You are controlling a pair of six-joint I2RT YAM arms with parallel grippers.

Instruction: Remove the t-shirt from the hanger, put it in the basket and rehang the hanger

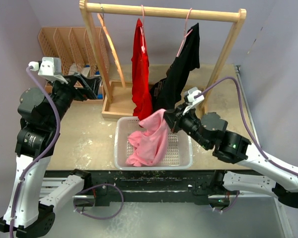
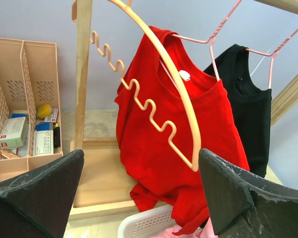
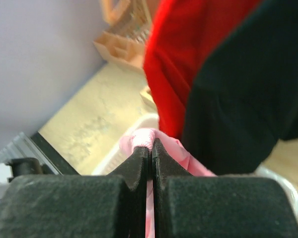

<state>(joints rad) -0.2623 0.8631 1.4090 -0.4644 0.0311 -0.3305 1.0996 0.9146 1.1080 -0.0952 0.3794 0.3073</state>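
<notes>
Top external view: the right hand (image 1: 168,120) is clamped tight on a fold of the pink t-shirt (image 1: 151,141), which is off any hanger and drapes from the grip down into the white basket (image 1: 120,144) at 6 o'clock on the bench (image 1: 84,134). The garment's lower part lies heaped on the basket floor, while its upper edge is drawn up toward 1 o'clock, where the hand holds it just above the basket's far rim.

At 12 o'clock stands the wooden rack (image 1: 164,11). A bare orange hanger (image 1: 111,47) hangs at its 9 o'clock end. Beside it hang a red shirt (image 1: 140,74) and, toward 3 o'clock, a black shirt (image 1: 181,69), each on a pink wire hanger; the red shirt's hem reaches down to the basket's far rim.

The left hand (image 1: 92,85) hovers near the rack's 9 o'clock post, spread wide and gripping nothing. Its wrist camera shows both dark fingers (image 2: 35,198) far apart, with the orange hanger and the red shirt beyond them. A tan slotted organiser (image 1: 64,44) sits at 10 o'clock. In the right wrist view, pink cloth bulges out between the pressed fingertips.
</notes>
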